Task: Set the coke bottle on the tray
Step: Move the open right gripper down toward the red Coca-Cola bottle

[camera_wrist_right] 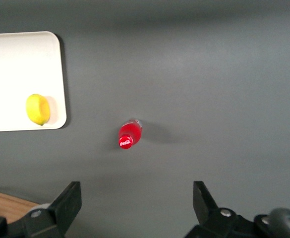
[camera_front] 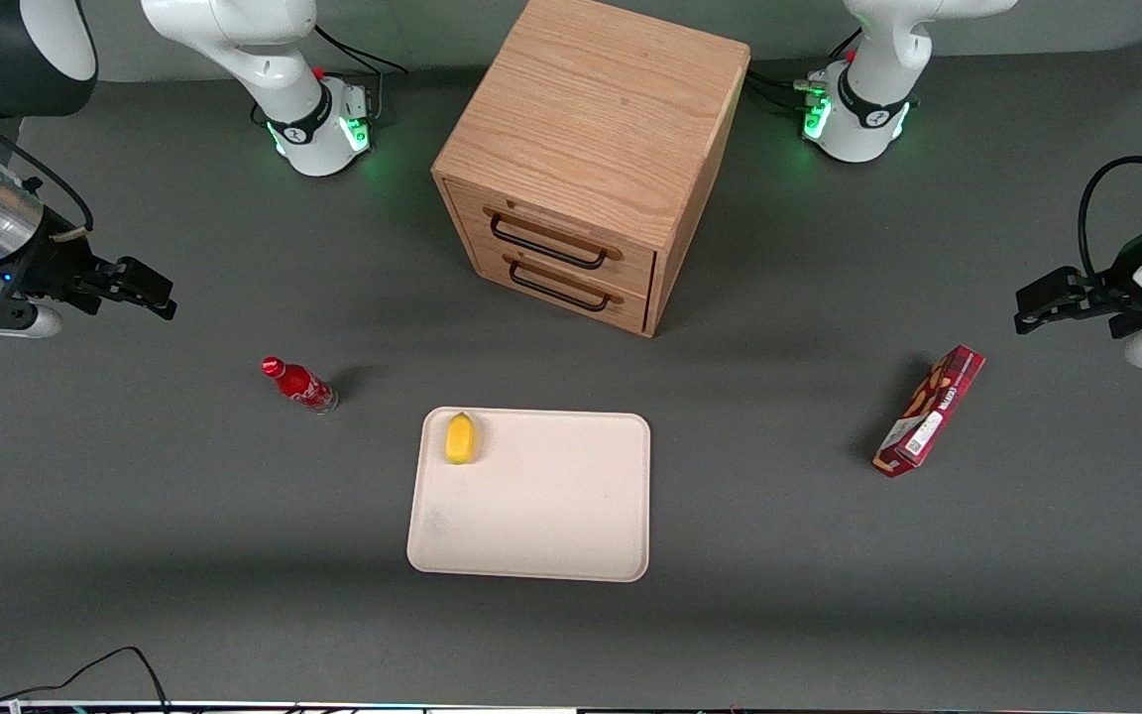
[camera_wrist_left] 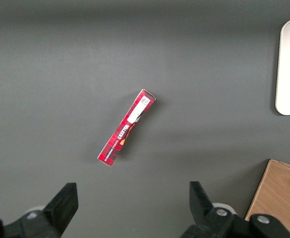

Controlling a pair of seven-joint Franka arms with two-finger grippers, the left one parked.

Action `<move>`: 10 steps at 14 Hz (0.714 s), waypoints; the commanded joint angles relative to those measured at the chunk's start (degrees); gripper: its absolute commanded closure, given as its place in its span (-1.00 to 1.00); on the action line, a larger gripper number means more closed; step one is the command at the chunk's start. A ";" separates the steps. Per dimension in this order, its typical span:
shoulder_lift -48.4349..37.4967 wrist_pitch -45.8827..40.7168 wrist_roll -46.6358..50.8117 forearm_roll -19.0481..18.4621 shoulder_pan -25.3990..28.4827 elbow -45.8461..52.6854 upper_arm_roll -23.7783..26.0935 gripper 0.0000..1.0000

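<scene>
Nearest the front camera lies the tray [camera_front: 529, 516], a lemon [camera_front: 460, 437] in one of its farther corners. High above the working arm's end of the table [camera_front: 184, 516], the gripper [camera_front: 157, 295] hangs with fingers spread wide, holding and touching nothing. Below it the coke bottle [camera_front: 299, 385] stands upright on the table, cap [camera_wrist_right: 126, 142] up, well apart from the tray's edge, with bare surface all around. Farther off stands a wooden drawer cabinet [camera_front: 591, 159].

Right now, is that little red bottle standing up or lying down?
Standing. The coke bottle rests on the table, cap up; the right wrist view looks down on its cap. The open end effector hangs apart from it.
</scene>
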 commanded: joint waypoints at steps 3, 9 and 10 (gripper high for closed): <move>2.12 -3.77 -2.14 2.71 -0.57 3.67 0.49 -1.00; 1.95 4.28 -3.99 2.53 -0.48 -8.08 1.29 -1.00; 1.77 8.49 -4.17 2.53 -0.40 -11.94 1.46 -1.00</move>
